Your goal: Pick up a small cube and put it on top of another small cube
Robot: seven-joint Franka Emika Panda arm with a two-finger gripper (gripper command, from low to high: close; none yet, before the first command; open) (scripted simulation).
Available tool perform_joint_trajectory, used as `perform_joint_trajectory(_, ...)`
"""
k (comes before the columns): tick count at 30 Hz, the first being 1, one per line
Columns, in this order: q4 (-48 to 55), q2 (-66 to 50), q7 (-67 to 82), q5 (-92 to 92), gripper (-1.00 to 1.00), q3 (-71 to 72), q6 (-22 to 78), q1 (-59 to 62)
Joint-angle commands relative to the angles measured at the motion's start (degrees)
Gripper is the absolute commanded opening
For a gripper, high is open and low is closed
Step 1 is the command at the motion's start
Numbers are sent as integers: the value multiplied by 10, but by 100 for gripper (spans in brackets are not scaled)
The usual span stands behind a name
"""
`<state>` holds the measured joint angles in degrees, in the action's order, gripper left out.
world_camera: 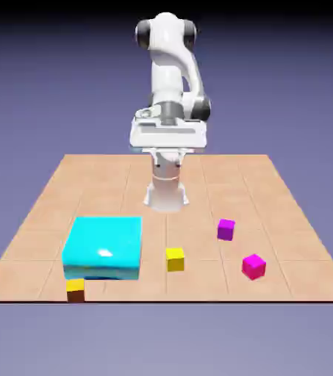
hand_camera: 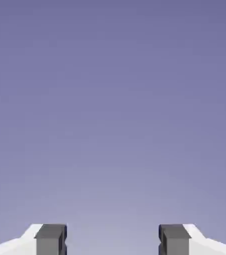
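Purple cube [world_camera: 226,229] sits loose on your worktop [world_camera: 95,180], just beyond the yellow cube [world_camera: 175,259], while your gripper [hand_camera: 112,241] hangs high, jaws released and empty, seemingly poised before descending.

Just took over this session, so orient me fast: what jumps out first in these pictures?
The big flat cyan block dominates the table toward the exterior view's left, with an orange-yellow cube at its near corner. The white arm is folded high at the far edge, its hand open with only backdrop between the fingertips. The small yellow cube, purple cube and magenta cube lie apart, untouched.
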<state>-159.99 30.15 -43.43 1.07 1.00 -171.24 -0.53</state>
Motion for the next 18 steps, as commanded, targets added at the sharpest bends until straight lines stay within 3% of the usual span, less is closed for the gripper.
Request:
perform_joint_trajectory(1, 8, -21, -8, 9, 0, 8, 23, 1)
perform_joint_trajectory(18, 151, -374, -145, 160, 0, 150, 412, 24)
